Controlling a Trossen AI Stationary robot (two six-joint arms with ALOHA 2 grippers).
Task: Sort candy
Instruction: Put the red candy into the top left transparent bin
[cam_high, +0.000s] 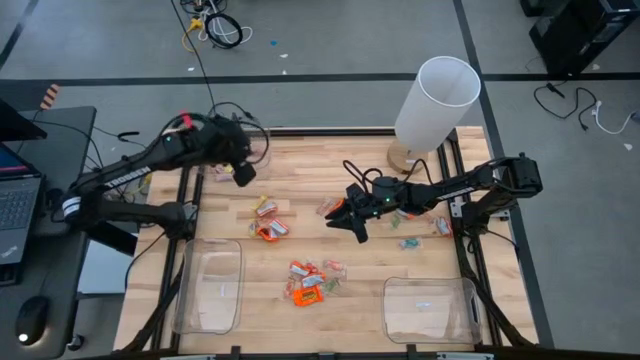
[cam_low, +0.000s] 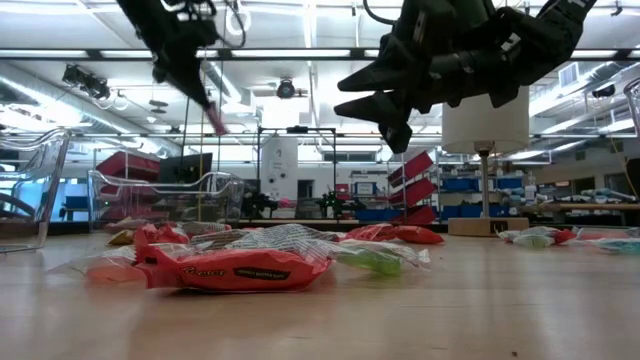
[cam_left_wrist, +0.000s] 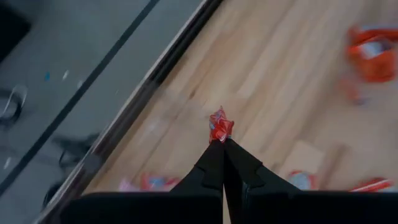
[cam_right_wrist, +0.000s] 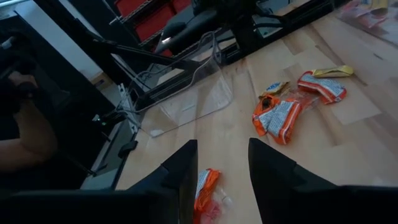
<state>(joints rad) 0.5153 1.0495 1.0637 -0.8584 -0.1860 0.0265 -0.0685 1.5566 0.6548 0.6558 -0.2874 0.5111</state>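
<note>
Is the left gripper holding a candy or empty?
Holding one: the left gripper is shut on a red candy at its fingertips.

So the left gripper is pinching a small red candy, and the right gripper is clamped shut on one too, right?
Not quite. The left gripper does pinch a red candy, but the right gripper is open and holds nothing; an orange candy lies on the table beneath it, as the right wrist view shows.

My left arm reaches in over the table (cam_high: 300, 200), left gripper (cam_high: 244, 174) raised near the far-left corner, fingers pinched together on a red candy (cam_left_wrist: 220, 126). My right arm stretches low toward the table's middle, right gripper (cam_high: 345, 220) hovering above the wood, fingers (cam_right_wrist: 272, 168) parted, holding nothing.
</note>
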